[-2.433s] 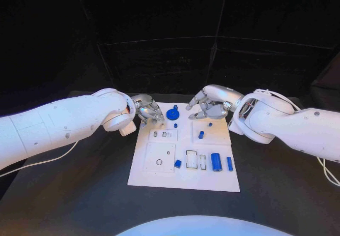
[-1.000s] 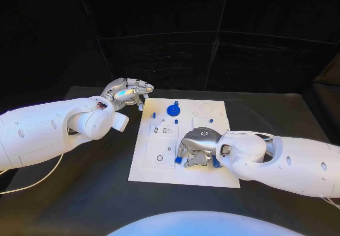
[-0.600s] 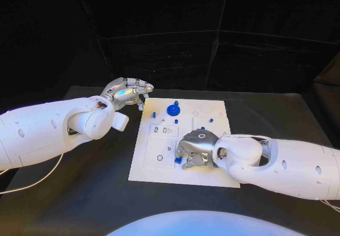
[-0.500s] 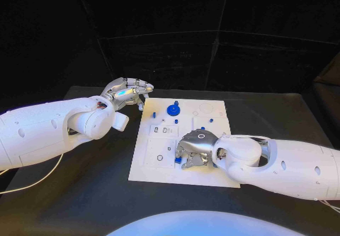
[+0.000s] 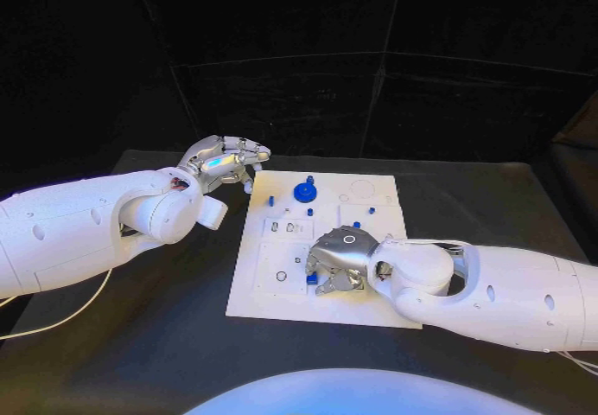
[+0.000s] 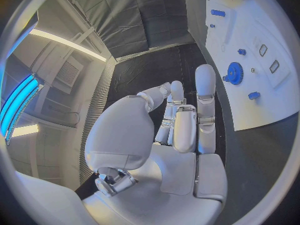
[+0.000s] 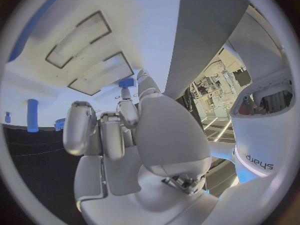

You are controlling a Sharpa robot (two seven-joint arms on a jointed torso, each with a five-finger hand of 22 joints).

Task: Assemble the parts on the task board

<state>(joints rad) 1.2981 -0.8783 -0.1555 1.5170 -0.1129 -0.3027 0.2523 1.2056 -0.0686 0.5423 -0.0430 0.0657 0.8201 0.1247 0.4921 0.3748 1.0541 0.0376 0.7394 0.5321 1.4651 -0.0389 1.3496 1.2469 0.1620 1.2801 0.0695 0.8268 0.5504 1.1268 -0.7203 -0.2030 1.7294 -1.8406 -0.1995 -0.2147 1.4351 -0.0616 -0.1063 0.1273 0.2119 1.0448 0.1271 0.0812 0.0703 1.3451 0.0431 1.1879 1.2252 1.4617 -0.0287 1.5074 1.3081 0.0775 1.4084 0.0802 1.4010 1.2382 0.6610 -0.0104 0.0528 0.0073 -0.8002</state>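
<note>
Black table (image 5: 149,346): right robot hand (image 5: 334,259) low over task board (image 5: 281,298), blue part (image 5: 312,280) beside fingers; grip unclear.

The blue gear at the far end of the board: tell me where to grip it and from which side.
Grip the blue gear by its toothed rim, coming straight down from above. It lies flat on the white board with a small knob at its far edge, so the rim is the widest free edge. The left hand, raised off the board's far left corner, looks nearest.
</note>
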